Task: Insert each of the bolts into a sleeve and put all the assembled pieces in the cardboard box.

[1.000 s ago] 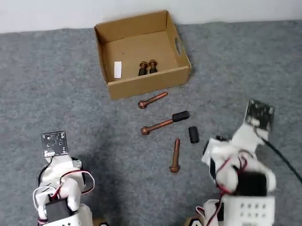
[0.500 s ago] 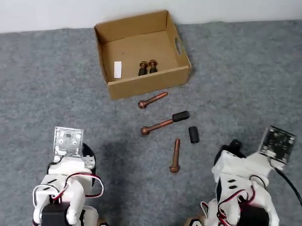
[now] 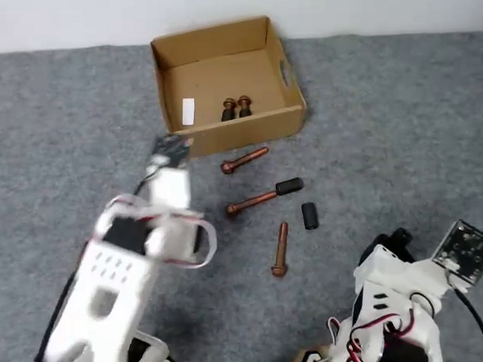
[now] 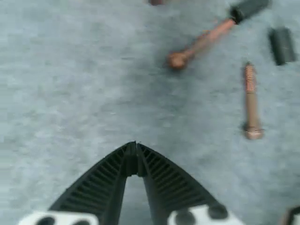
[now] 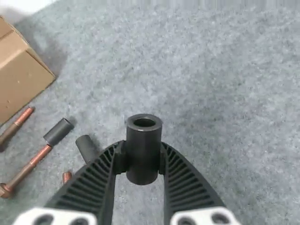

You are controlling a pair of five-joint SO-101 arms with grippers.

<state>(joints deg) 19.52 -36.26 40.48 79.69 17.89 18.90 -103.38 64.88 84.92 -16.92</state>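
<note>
My right gripper is shut on a black sleeve, held upright with its bore showing, above bare carpet near the table's front right. My left gripper is shut and empty over the carpet, short of the bolt with a sleeve on its tip. In the high view the left arm stretches toward the middle. A bare bolt lies by the cardboard box, then the sleeved bolt, a loose sleeve and another bare bolt. Two assembled pieces stand inside the box.
Grey carpet covers the table. The right arm sits folded at the front right. A white label lies on the box floor. Open carpet stretches to the left and right of the bolts.
The left arm has swung up and forward from its folded pose toward the bolts. The right arm has drawn back toward the front right.
</note>
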